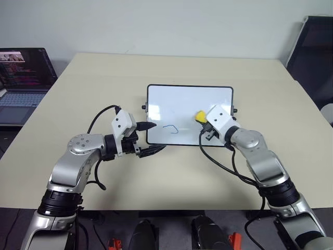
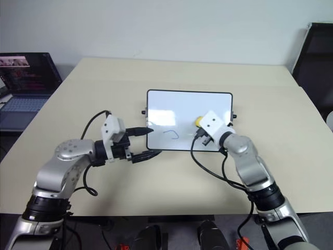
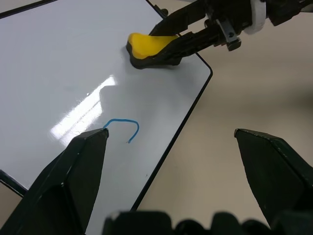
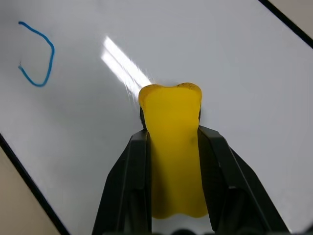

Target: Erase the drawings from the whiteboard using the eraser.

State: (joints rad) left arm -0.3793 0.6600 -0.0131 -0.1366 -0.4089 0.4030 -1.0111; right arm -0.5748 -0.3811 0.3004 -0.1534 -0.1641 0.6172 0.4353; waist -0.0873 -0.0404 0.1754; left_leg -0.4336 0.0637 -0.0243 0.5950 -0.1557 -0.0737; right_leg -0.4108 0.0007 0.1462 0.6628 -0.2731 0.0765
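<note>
- The left gripper [image 1: 148, 138], its two black fingers spread wide and empty, is being held at the near left edge of the glossy white, black-framed whiteboard [image 1: 190, 99], seemingly to steady it.
- The small yellow rectangular eraser [image 4: 173, 147] is being pinched narrowly by the right gripper [image 1: 204, 124] and pressed to the board for wiping.
- The remaining thin blue curved drawing [image 1: 170, 127] is lying at about nine o'clock from the eraser, well apart, unerased.
</note>
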